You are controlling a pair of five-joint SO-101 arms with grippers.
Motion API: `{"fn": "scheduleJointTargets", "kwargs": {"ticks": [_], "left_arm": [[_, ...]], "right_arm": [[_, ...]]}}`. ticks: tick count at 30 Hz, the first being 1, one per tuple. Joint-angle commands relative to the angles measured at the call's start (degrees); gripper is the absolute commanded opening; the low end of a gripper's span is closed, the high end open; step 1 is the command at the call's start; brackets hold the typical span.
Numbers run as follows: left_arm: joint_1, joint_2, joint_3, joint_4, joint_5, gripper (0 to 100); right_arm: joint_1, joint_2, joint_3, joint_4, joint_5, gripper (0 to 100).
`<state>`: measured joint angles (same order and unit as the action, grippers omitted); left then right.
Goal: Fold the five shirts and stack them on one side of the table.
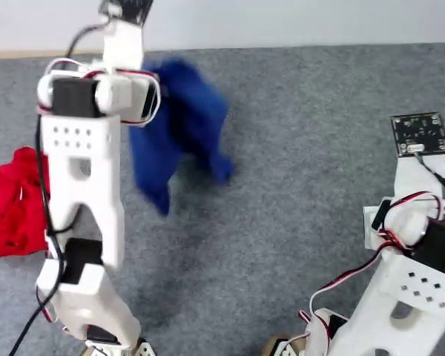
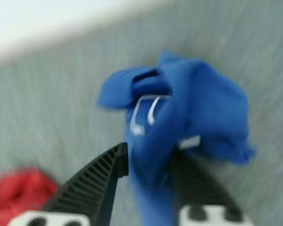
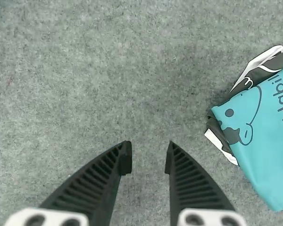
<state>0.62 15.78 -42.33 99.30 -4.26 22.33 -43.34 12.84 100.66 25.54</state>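
Note:
A crumpled blue shirt (image 1: 179,126) hangs above the grey carpet at the back left, held up by the left arm (image 1: 81,156). In the left wrist view my left gripper (image 2: 148,157) is part open and opening on the blue shirt (image 2: 188,108), whose cloth bunches between the black fingers and droops beyond them. A red shirt (image 1: 13,202) lies in a heap at the table's left edge and appears as the red shirt (image 2: 19,188) beside the left fingers. My right gripper (image 3: 147,153) hovers open over bare carpet, with nothing between its fingers. A teal printed shirt (image 3: 259,136) lies close beside it.
Grey carpet (image 1: 297,148) covers the table, with free room in the middle and at the back right. The right arm (image 1: 408,267) stands at the front right. A pale wall runs along the far edge.

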Motion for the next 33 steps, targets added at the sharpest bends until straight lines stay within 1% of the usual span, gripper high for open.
{"fn": "scheduleJointTargets", "kwargs": {"ticks": [1, 3, 6, 8, 11, 14, 20, 23, 24, 27, 30, 33], "left_arm": [[-5.27, 1.76, 12.18, 1.23, -3.96, 20], [-8.0, 2.81, 16.66, 1.23, -6.42, 20], [-13.27, 2.81, 18.95, 1.23, -7.65, 20], [-16.97, 2.73, 18.77, 1.14, -7.65, 20], [-21.8, 2.73, 17.1, 1.14, -7.65, 20], [-25.32, 1.85, 15.08, 1.14, -7.3, 20], [-28.22, -8.18, 14.55, 1.23, -7.12, 20], [-28.31, -12.57, 14.64, 1.23, -7.12, 20], [-28.57, -13.45, 15.08, 1.14, -7.12, 20], [-29.45, -15.21, 17.98, 1.14, -7.03, 20], [-30.77, -16.0, 21.58, 1.14, -5.27, 20], [-31.65, -16.97, 24.4, 1.14, -5.19, 20]], "right_arm": [[-0.4, -0.75, -0.18, 2.24, -0.44, 12.1], [-0.48, -0.4, -0.18, 2.24, -0.44, 12.3], [-2.15, -0.31, -0.18, 2.15, -0.44, 12.5], [-5.58, -0.22, -0.18, 2.07, -0.62, 12.5], [-12.97, 0.31, -0.09, 0.84, -0.79, 12.5], [-19.82, 4.88, 0.18, -0.84, -0.88, 12.5], [-30.37, 19.3, -3.87, -4.44, -2.46, 13.4], [-34.51, 26.95, -8.62, -8.13, -2.73, 19.7], [-35.56, 29.93, -10.11, -9.45, -2.73, 21.3], [-38.2, 39.34, -14.86, -11.82, -2.46, 21.4], [-40.22, 48.66, -21.36, -12.26, -2.46, 21.4], [-41.71, 56.92, -29.45, -12.18, -2.46, 21.4]]}}
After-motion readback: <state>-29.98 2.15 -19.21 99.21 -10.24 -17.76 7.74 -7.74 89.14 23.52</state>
